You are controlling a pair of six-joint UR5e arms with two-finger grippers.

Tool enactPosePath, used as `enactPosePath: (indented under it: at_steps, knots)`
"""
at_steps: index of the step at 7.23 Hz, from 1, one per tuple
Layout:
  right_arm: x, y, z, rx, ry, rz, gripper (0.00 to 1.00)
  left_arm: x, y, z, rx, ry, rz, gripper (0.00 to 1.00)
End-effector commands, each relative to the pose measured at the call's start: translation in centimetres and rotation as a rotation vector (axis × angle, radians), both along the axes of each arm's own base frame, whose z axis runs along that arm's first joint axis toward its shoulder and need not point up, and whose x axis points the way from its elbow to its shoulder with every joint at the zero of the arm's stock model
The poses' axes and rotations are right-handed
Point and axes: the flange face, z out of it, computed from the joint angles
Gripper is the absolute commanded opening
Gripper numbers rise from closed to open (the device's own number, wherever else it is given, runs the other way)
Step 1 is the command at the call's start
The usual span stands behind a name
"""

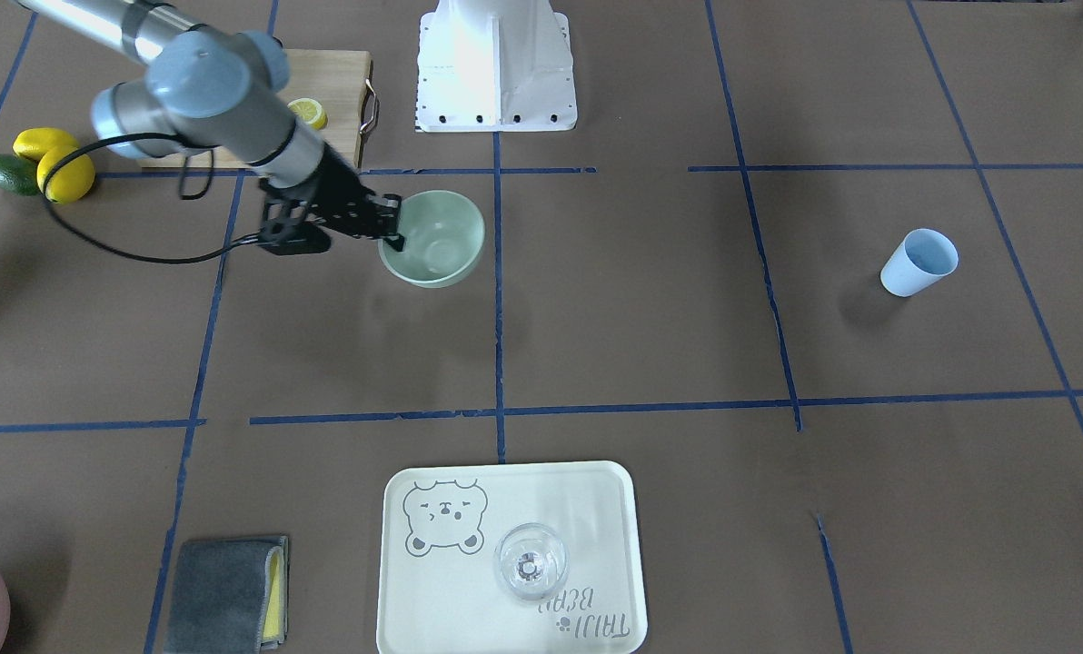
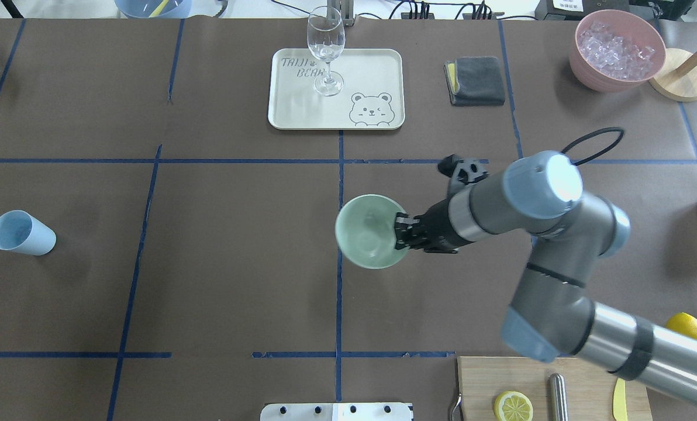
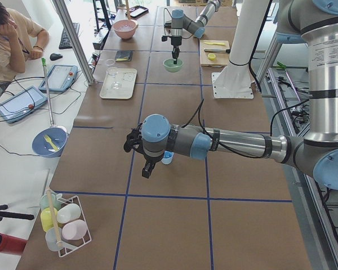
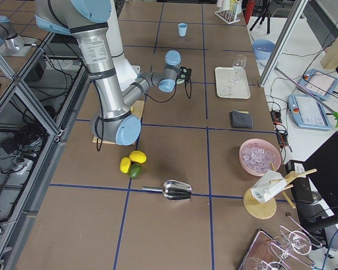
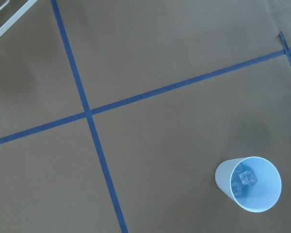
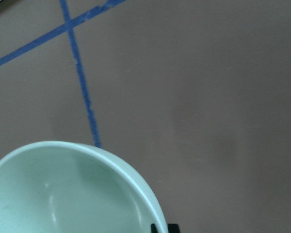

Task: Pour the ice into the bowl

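The pale mint-green bowl (image 1: 442,243) is held in the air near the table's middle and also shows in the overhead view (image 2: 363,234). My right gripper (image 1: 394,224) is shut on its rim, one finger inside and one outside (image 2: 402,233). I see no ice in the bowl. The ice (image 5: 246,177), a few clear cubes, lies in the light blue cup (image 5: 262,199), which stands far off (image 2: 22,233). My left gripper (image 3: 147,169) hangs beside that cup. It shows only in the exterior left view, so I cannot tell if it is open or shut.
A tray (image 2: 378,70) holds a wine glass (image 2: 325,51). A grey cloth (image 2: 477,80) and a pink container of crushed ice (image 2: 617,49) stand at the far right. A cutting board (image 2: 483,380) with a lemon half, whole lemons (image 1: 60,168) and a metal scoop (image 4: 177,190) lie nearby.
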Motion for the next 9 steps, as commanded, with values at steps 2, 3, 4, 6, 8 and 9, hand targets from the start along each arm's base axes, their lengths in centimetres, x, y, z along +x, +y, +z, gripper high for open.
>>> enactPosePath:
  at_steps: [2, 3, 4, 6, 8, 9]
  knots:
    - [-10.3, 0.7, -6.0, -0.049, 0.064, 0.093, 0.0, 1.1, -0.2, -0.7, 0.063, 0.009, 0.023, 1.0]
    - [-11.8, 0.0, -7.0, -0.046, 0.071, 0.103, 0.0, 1.8, -0.2, -1.3, 0.087, 0.054, 0.047, 1.0]
    - [-13.1, -0.5, -7.7, -0.049, 0.08, 0.103, 0.0, 3.1, -0.2, -0.8, 0.072, 0.096, 0.084, 1.0]
    - [-13.2, -0.4, -7.6, -0.053, 0.083, 0.103, 0.99, 3.4, -0.4, -1.3, 0.147, 0.097, 0.094, 1.0]
    - [-10.9, -1.4, -10.1, -0.064, 0.002, 0.126, 1.0, 3.7, -0.4, -1.3, 0.173, 0.112, 0.086, 1.0]
    - [-5.5, -3.2, -10.4, -0.085, -0.046, 0.114, 1.0, 4.7, -0.5, -1.8, 0.183, 0.107, 0.076, 1.0]
